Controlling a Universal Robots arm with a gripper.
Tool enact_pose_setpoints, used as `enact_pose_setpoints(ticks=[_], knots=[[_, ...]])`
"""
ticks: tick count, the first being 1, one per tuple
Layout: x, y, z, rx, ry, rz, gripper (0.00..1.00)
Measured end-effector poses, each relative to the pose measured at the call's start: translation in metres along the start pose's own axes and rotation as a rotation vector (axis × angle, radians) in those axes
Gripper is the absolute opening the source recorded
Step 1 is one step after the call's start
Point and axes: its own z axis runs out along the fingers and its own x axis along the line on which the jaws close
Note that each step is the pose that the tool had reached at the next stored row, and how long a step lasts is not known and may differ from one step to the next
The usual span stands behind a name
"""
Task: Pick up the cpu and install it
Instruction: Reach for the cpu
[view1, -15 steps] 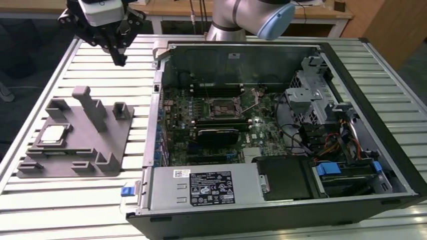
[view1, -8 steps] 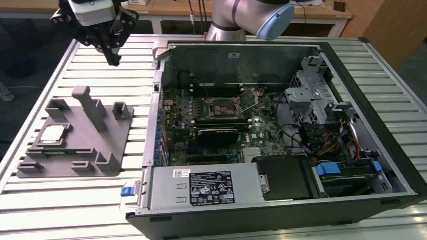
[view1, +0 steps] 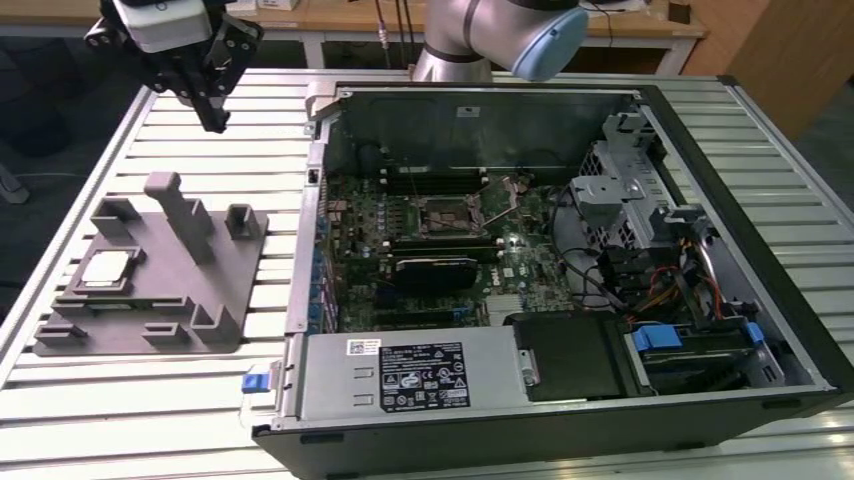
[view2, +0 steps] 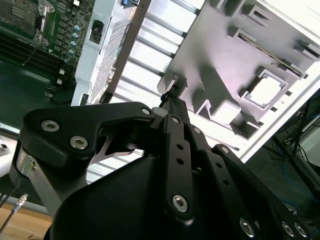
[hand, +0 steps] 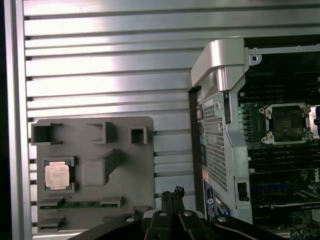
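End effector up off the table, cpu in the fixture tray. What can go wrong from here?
1. The cpu sits in a recess of the grey fixture tray beside raised posts; the end effector, off to the side, might clip one descending.
2. The motherboard socket lies deep inside the computer case; a tilted or offset placement could damage it.

arm (view1: 461, 40) silver, bent at blue-capped joint (view1: 550, 42), reaching toward the exterior view's left | wrist housing (view1: 160, 22) pale grey, above the gripper (view1: 214, 120) | gripper black, held high, pointing straight down | fingertips (hand: 174, 193) pressed together in both wrist views, gripping nothing
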Motion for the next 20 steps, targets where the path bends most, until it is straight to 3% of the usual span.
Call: enact_pose_setpoints(ticks=[20], knots=[[0.0359, -0.0027, -0.0004, 0.0001, 0.0, 0.0, 0.11]])
